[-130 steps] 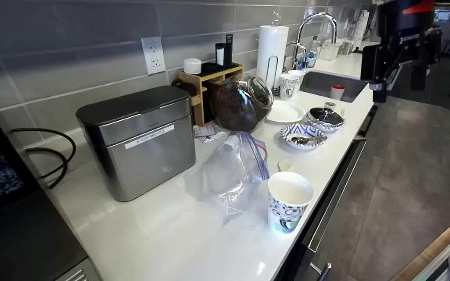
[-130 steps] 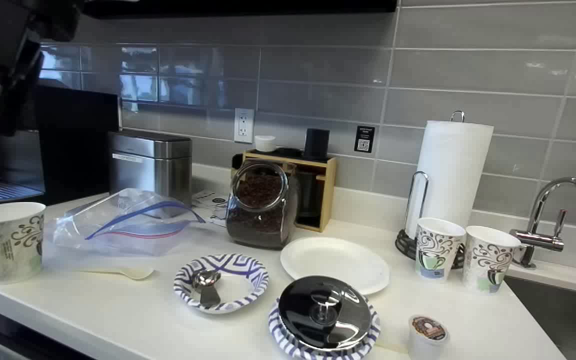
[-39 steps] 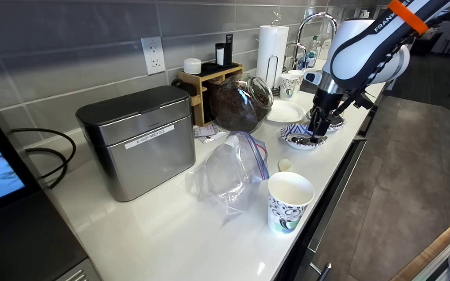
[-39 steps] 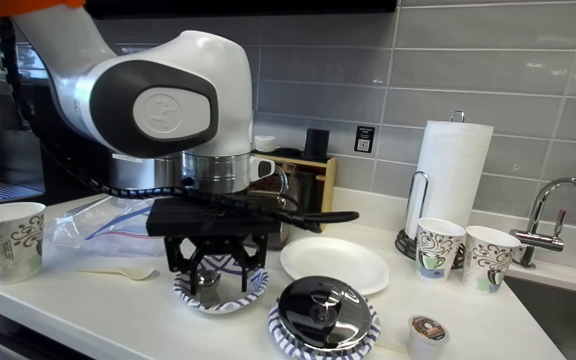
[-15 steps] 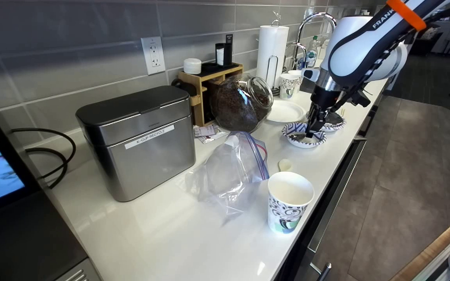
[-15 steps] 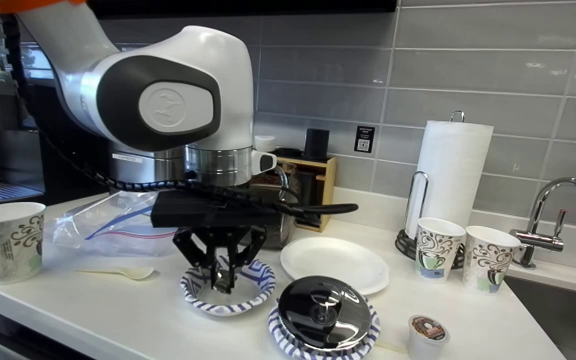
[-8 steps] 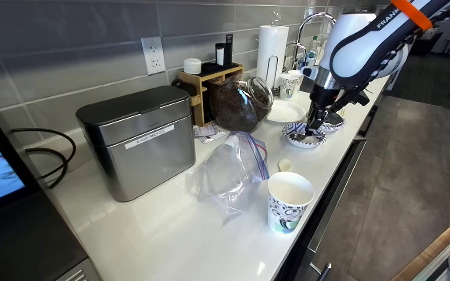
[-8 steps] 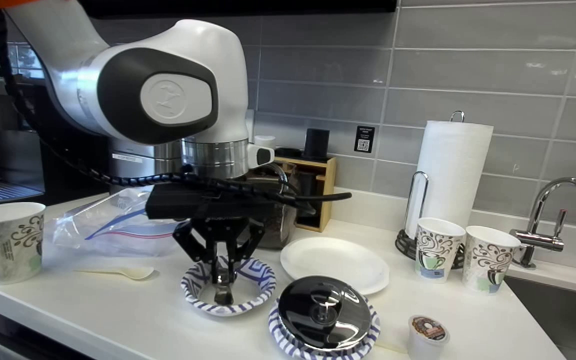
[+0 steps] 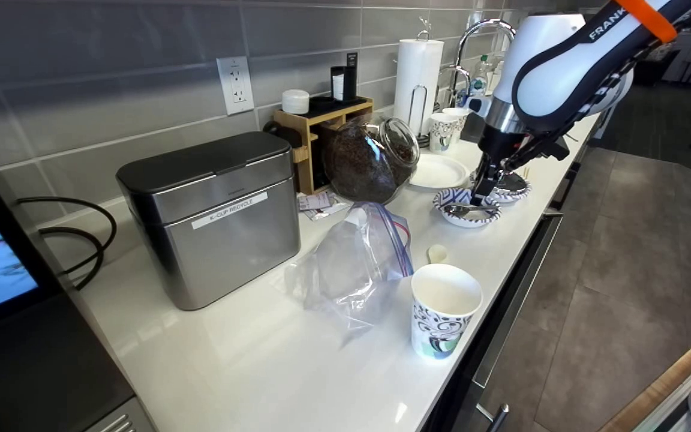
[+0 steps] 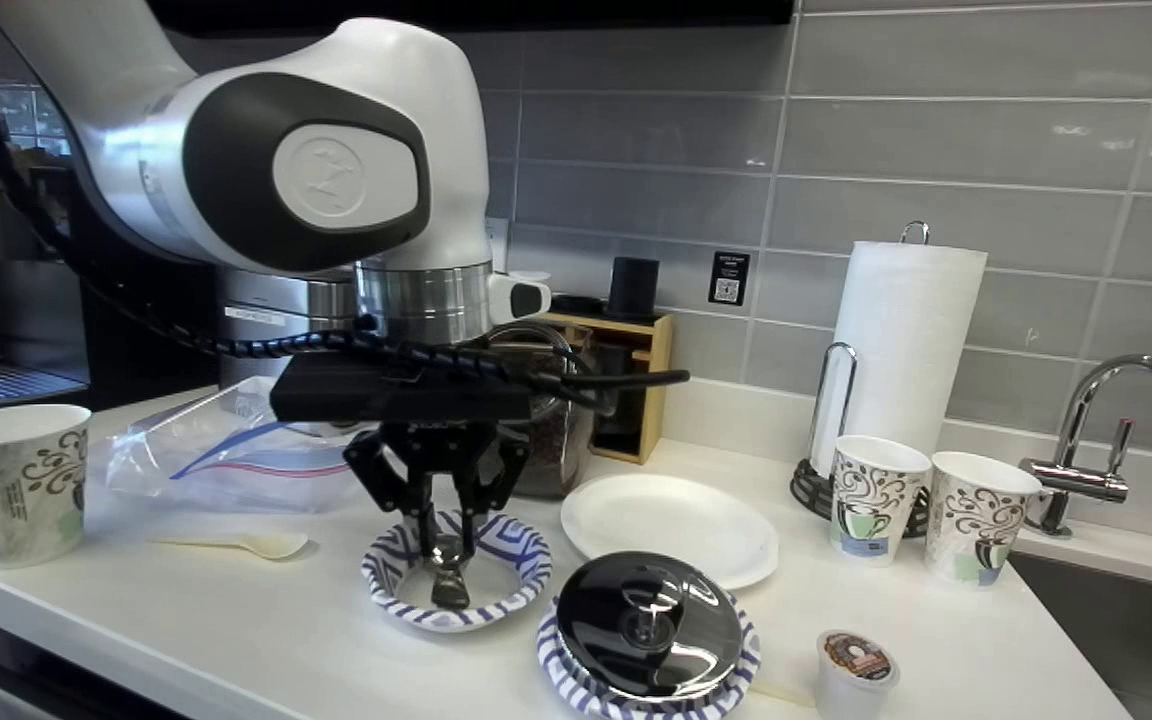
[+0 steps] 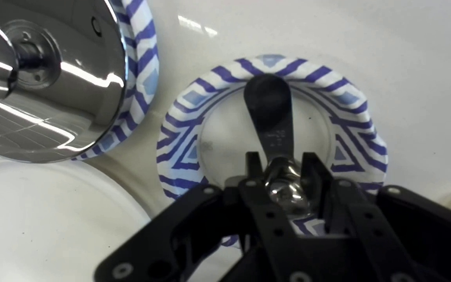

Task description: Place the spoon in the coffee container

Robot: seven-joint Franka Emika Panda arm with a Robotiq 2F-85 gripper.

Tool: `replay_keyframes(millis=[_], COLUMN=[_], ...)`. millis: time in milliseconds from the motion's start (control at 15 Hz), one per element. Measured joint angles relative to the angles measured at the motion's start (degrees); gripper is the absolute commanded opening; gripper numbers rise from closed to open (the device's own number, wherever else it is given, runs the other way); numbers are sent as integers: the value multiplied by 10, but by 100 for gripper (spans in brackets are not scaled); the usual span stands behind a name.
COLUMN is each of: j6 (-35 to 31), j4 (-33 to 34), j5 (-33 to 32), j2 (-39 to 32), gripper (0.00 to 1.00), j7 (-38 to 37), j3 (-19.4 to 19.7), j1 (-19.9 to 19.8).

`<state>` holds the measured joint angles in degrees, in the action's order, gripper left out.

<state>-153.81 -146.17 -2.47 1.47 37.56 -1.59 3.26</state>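
The spoon, a short-handled metal scoop [image 11: 270, 109], lies in a blue-striped paper bowl [image 10: 534, 572], its dark flat handle toward the rim. My gripper [image 11: 281, 158] points down over that bowl, fingers apart on either side of the scoop's shiny round end. A thin gap shows beside one finger; the other finger covers the scoop's edge. In an exterior view the gripper [image 10: 448, 552] stands open around the scoop. The coffee container, a rounded glass jar of dark coffee [image 9: 357, 159], leans with its mouth tilted outward; my arm partly covers the jar [image 10: 558, 430] in an exterior view.
A glossy lid [image 10: 646, 625] rests on another striped bowl beside a white plate [image 10: 676, 525]. Nearby are a plastic bag [image 9: 351, 270], a pale plastic spoon [image 10: 266, 545], a paper cup [image 9: 441, 312] and a metal box [image 9: 231, 234]. A wooden shelf [image 10: 658, 390] backs the jar.
Over the last second the fingers have spread slightly and the hand has risen a little. The scoop's handle has sunk lower in the bowl. Earlier, the bowl shifted slightly.
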Motion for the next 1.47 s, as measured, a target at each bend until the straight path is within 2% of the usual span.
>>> replay_keyframes(millis=[267,333,1467], j6=[0,0,-1], j4=[-9,-12,-30], j5=[0,0,0], j2=[11,11,0], gripper=[95,100,100], j7=[1,2,46], j3=[1,1,15], j1=[0,0,-7])
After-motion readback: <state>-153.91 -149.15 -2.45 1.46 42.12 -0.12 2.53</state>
